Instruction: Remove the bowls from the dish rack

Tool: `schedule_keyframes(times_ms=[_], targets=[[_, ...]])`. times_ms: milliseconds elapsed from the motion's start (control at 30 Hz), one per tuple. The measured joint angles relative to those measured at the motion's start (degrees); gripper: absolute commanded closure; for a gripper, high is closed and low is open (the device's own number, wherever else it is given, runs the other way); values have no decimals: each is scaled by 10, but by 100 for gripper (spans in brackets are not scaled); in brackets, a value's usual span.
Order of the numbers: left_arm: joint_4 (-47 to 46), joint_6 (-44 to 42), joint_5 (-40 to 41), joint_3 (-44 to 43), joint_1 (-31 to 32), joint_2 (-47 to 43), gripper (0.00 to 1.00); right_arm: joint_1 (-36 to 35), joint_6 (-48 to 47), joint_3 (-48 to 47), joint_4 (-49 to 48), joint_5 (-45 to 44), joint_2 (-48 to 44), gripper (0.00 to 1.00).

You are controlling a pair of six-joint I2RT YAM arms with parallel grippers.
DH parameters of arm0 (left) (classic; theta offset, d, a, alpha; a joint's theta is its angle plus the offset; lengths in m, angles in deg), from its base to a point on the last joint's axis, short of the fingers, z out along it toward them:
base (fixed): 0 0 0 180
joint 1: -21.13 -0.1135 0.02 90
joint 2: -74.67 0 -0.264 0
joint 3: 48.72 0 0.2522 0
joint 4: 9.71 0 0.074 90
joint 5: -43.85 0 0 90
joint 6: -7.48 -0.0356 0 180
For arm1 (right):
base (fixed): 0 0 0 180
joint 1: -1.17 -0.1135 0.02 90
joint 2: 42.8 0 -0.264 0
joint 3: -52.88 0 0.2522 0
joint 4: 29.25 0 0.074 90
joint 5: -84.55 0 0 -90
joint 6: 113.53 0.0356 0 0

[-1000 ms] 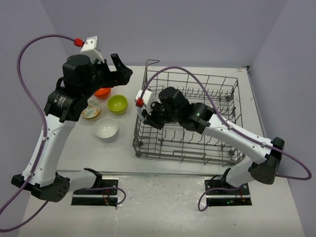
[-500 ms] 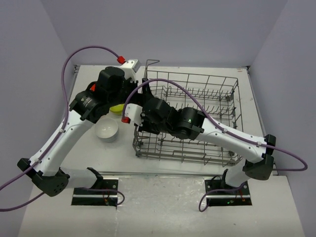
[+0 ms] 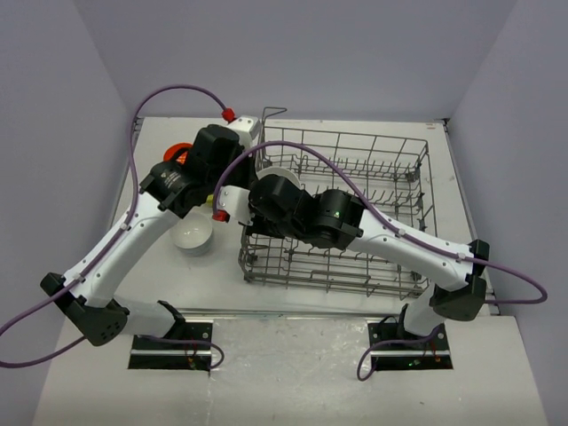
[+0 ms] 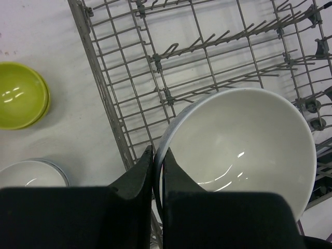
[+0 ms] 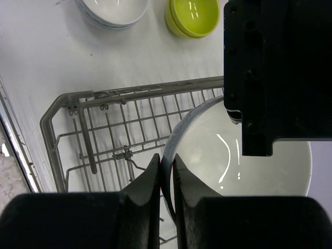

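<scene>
**Two grippers, one white bowl, over the left end of the dish rack**

My left gripper [image 4: 157,155] is closed thin on the rim of the white bowl [image 4: 244,145]. The bowl spreads away to the right of my fingers with its hollow facing the wrist camera, above the tines at the left end of the dish rack [image 4: 97,78]. My right gripper [image 5: 166,161] is clamped on the same rim a little further along. The bowl is round, so no long axis matters. What matters is that the set-down spot lies left of the rack wall, where the lime-green bowls [image 4: 21,96] and another white one [image 4: 31,176] sit on the table [image 4: 62,140]. My left arm is the nearer one to that spot, so I judge the bowl should leave with it once the right lets go.
</scene>
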Motion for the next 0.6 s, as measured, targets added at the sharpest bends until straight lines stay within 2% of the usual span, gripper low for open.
schedule_keyframes(times_ms=[100,133,167,233,267,433,500,567,600], targets=[[-2,0,7,0,0,-1,100,0,-5,3,-6,-5,0,100],[-2,1,12,0,0,-3,100,0,-9,8,-14,-6,-2,88],[-2,1,20,0,0,-7,100,0,-13,18,-26,-8,-5,47],[2,17,53,0,0,-15,100,-2,-13,33,-49,-28,-12,36],[0,26,72,0,0,-22,100,-2,-12,40,-59,-37,-15,22],[5,68,174,-1,1,-65,100,-2,-12,59,-129,-74,-34,3],[10,81,209,0,-11,-80,100,-5,-10,73,-164,-81,-57,1],[4,97,226,12,-67,-97,100,-7,3,97,-176,-101,-93,1],[-14,101,228,30,-118,-111,100,-7,12,115,-180,-115,-116,1]])
